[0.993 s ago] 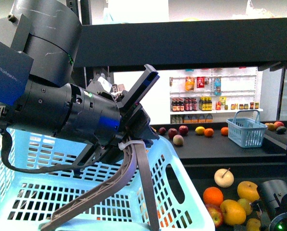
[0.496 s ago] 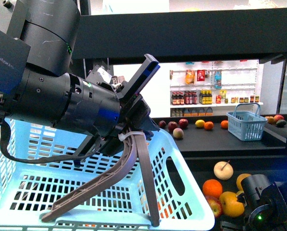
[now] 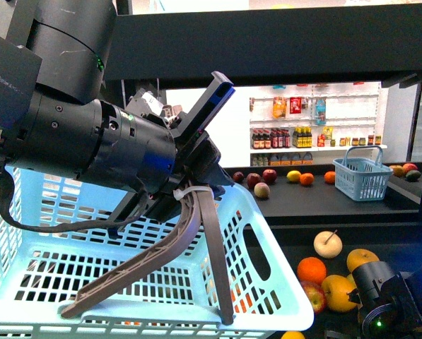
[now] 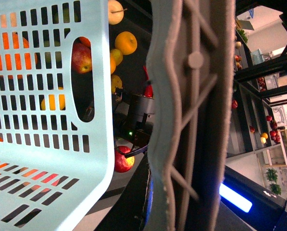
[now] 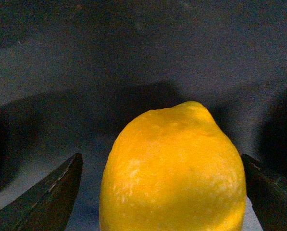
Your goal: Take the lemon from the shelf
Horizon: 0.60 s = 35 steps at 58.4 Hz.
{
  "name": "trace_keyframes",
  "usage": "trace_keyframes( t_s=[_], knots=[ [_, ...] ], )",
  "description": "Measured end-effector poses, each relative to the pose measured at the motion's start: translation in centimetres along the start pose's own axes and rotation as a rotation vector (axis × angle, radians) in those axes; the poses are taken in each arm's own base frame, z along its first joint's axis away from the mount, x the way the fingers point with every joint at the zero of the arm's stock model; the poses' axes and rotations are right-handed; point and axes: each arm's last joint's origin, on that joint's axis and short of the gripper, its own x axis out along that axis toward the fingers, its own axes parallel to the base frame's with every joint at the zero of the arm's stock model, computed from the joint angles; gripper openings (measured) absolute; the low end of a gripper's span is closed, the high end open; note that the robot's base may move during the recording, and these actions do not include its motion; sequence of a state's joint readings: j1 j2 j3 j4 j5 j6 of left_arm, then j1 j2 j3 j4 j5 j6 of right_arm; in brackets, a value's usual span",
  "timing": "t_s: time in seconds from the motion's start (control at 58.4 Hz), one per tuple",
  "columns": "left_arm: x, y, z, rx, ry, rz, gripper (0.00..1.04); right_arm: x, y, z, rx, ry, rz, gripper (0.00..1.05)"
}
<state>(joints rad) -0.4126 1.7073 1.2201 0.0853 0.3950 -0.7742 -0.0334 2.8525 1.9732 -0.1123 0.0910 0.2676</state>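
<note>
The shelf (image 3: 281,53) is the largest thing before us, its black decks and posts running across the front view. Our left arm (image 3: 76,141) is next, bulky and black, filling the left half of that view and hiding much of the shelf. The left gripper (image 3: 147,316) has its grey latticed fingers at the near rim of the pale blue basket (image 3: 288,296). We cannot tell whether they press on it. Through the basket's slots in the left wrist view we see orange and red fruit lying beyond its wall, not inside it. The right arm (image 3: 398,304) sits low at the right, just beside a fruit pile on the lower deck. A small basket (image 3: 363,182) stands on the middle deck, and we cannot make out what it holds. In the right wrist view the lemon (image 5: 172,168) rests on a dark deck. It is bright yellow and oval, with dimpled skin and a blunt point at its far end. The right gripper (image 5: 161,156) is spread around it, one dark fingertip (image 5: 47,197) on each side, and a gap shows between the left tip and the skin, so it holds nothing. A pale fruit (image 3: 329,242) with a stem, an orange (image 3: 312,270) and red apples (image 3: 269,175) lie nearby — all apart from the gripper.
</note>
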Motion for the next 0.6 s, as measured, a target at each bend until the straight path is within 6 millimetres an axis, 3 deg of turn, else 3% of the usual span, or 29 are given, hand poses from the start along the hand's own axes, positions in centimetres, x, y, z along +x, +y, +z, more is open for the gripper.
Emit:
trace_keyframes(
  t_s=[0.171, 0.394, 0.462, 0.599],
  knots=[
    [0.0, 0.0, 0.0, 0.0, -0.001, 0.001, 0.12, 0.1, 0.0, 0.1, -0.001, -0.002, 0.013, 0.71],
    [0.0, 0.0, 0.0, 0.0, 0.0, 0.0, 0.12, -0.7, -0.6, 0.0, -0.017, -0.034, 0.022, 0.66],
    [0.0, 0.0, 0.0, 0.0, -0.001, 0.001, 0.12, -2.3, -1.0, 0.5, -0.047, -0.091, 0.052, 0.66],
    [0.0, 0.0, 0.0, 0.0, 0.0, 0.0, 0.12, -7.8, -1.4, 2.7, -0.047, -0.21, 0.155, 0.65]
  ],
)
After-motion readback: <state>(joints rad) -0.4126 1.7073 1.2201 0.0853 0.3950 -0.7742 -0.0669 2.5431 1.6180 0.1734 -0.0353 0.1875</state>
